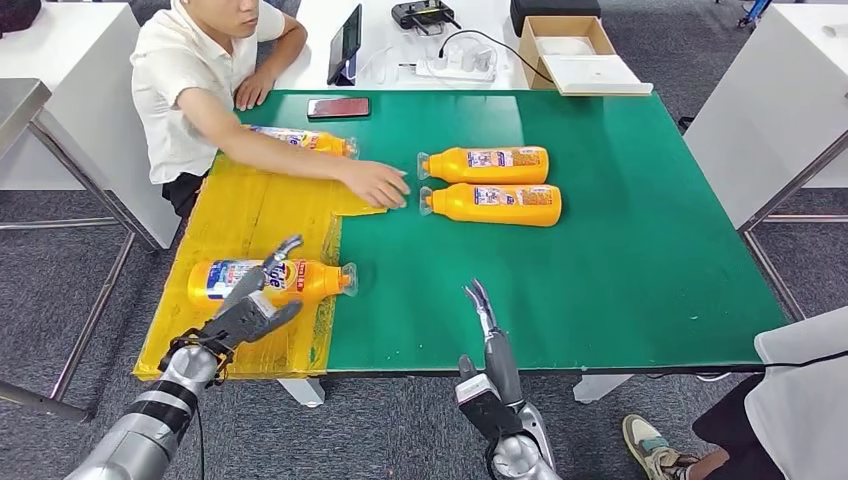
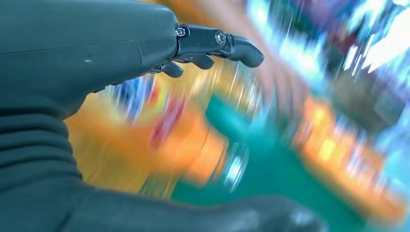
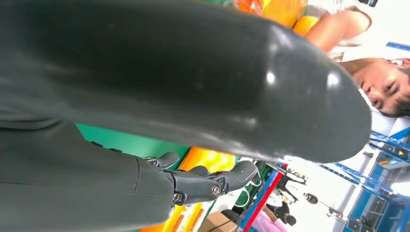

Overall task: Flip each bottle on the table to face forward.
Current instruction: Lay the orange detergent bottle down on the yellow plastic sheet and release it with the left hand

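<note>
I am looking down from the head camera at a green table (image 1: 600, 260) with a yellow sheet (image 1: 250, 215) covering its left side. My left hand (image 1: 252, 305) is hovering over the nearest orange bottle (image 1: 300, 280), which is lying on its side on the yellow sheet with its cap pointing right; the fingers are spread apart above it, and I cannot tell whether any of them is touching the bottle. In the left wrist camera the fingers (image 2: 212, 43) are showing sharp and extended, while everything behind them is blurring into orange and green streaks. My right hand (image 1: 490, 345) is hanging at the near edge of the table, fingers straight and pointing forward, holding nothing. Two more orange bottles (image 1: 490, 165) (image 1: 495, 205) are lying side by side near the middle of the green surface, caps pointing left, labels facing up. A fourth orange bottle (image 1: 300, 140) is lying at the far end of the yellow sheet. A person in a white shirt (image 1: 190, 90) is sitting at the far left corner, reaching one hand (image 1: 378, 184) across to the edge of the yellow sheet, close beside the two middle bottles. A dark phone (image 1: 338, 107) is lying on the table's far edge.
</note>
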Robot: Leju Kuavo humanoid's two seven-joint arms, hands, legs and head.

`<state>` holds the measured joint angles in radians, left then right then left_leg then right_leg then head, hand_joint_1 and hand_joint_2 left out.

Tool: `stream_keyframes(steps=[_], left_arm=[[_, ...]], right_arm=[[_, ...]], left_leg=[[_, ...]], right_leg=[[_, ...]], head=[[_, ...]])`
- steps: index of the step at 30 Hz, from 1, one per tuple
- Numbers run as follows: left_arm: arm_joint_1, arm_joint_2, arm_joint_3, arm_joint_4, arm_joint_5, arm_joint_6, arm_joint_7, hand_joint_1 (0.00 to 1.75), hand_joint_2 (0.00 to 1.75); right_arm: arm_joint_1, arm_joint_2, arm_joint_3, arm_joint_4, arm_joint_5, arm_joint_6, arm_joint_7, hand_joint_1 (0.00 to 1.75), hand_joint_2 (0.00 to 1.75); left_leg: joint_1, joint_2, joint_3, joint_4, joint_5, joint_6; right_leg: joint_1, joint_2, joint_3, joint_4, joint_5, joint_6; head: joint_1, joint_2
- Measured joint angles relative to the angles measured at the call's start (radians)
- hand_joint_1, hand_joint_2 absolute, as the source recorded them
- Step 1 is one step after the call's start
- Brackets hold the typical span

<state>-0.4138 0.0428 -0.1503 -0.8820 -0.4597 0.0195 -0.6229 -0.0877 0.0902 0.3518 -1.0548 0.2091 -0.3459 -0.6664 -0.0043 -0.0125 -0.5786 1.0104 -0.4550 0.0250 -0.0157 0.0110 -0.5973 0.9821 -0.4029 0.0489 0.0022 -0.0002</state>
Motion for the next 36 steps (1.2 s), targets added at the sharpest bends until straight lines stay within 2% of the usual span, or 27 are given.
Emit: stream_keyframes(steps=[3,4,8,10,12,15,18,20,24,33,36], left_arm=[[0.058,-0.039,0.019,-0.142,0.146,0.118,-0.04,0.0,1.75],[0.082,-0.054,0.023,-0.201,0.212,0.139,-0.042,0.0,1.75],[0.17,-0.12,0.033,-0.429,0.492,0.153,-0.041,0.0,1.75],[0.216,-0.149,0.034,-0.517,0.596,0.143,-0.039,0.0,1.75],[0.274,-0.176,0.033,-0.593,0.632,0.164,-0.04,0.0,1.75],[0.367,-0.206,0.023,-0.683,0.598,0.224,-0.043,0.0,1.75],[0.438,-0.222,0.012,-0.743,0.536,0.282,-0.043,0.0,1.75],[0.474,-0.227,0.006,-0.77,0.496,0.332,-0.043,0.0,1.75],[0.499,-0.229,-0.011,-0.798,0.451,0.412,-0.043,0.0,1.75],[0.506,-0.23,-0.029,-0.813,0.445,0.43,-0.043,0.0,1.75],[0.506,-0.23,-0.037,-0.813,0.428,0.461,-0.043,0.0,1.75]], right_arm=[[0.0,-0.001,0.003,0.0,0.003,-0.01,0.0,0.0,0.0],[0.001,-0.001,0.004,0.0,0.003,-0.015,0.0,0.0,0.0],[0.007,-0.006,0.006,-0.007,0.006,-0.064,0.0,0.0,1.75],[0.014,-0.017,0.004,-0.016,0.023,-0.117,0.0,0.0,1.75],[0.022,-0.037,-0.008,-0.021,0.067,-0.183,0.0,0.0,1.75],[0.036,-0.076,-0.053,-0.018,0.16,-0.258,0.0,0.0,1.75],[0.044,-0.113,-0.118,-0.012,0.26,-0.279,0.009,0.0,1.75],[0.044,-0.134,-0.167,-0.008,0.35,-0.286,0.047,0.0,1.75],[0.021,-0.164,-0.242,0.007,0.464,-0.287,0.125,0.0,1.75],[-0.004,-0.179,-0.29,0.032,0.489,-0.287,0.142,0.0,1.75],[-0.015,-0.181,-0.294,0.045,0.53,-0.287,0.175,0.0,1.75]], left_leg=[[0.0,-0.001,-0.001,0.0,0.0,0.0],[0.0,-0.001,-0.001,0.0,0.0,0.0],[-0.001,-0.001,-0.002,0.0,-0.001,0.0],[-0.001,-0.001,-0.002,0.0,-0.001,0.0],[-0.001,-0.001,-0.002,0.0,-0.001,0.0],[-0.001,-0.001,-0.002,0.0,-0.002,0.001],[-0.001,-0.001,-0.002,0.0,-0.002,0.001],[-0.002,-0.001,-0.002,0.0,-0.002,0.001],[-0.001,-0.001,-0.002,0.0,-0.002,0.001],[-0.001,-0.001,-0.002,0.0,-0.001,0.001],[-0.001,-0.001,-0.003,0.0,-0.001,0.001]], right_leg=[[0.0,0.0,0.0,0.0,0.0,0.0],[-0.001,0.0,-0.001,0.0,0.0,0.0],[-0.001,0.0,-0.001,-0.001,0.0,0.0],[-0.001,0.0,-0.001,-0.001,0.0,0.0],[-0.001,0.0,-0.002,-0.001,0.0,0.0],[-0.001,0.0,-0.002,-0.002,0.0,0.0],[-0.001,0.0,-0.002,-0.002,0.0,0.0],[-0.001,0.0,-0.002,-0.002,0.0,0.001],[-0.001,0.0,-0.001,-0.002,0.0,0.001],[-0.001,0.0,-0.001,-0.002,0.0,0.001],[-0.001,0.0,-0.001,-0.002,0.0,0.001]], head=[[0.0,0.0],[0.0,0.0],[0.0,0.0],[0.0,0.0],[0.0,0.0],[0.0,0.0],[0.0,0.0],[0.0,0.0],[0.0,0.0],[-0.001,0.0],[0.0,0.0]])
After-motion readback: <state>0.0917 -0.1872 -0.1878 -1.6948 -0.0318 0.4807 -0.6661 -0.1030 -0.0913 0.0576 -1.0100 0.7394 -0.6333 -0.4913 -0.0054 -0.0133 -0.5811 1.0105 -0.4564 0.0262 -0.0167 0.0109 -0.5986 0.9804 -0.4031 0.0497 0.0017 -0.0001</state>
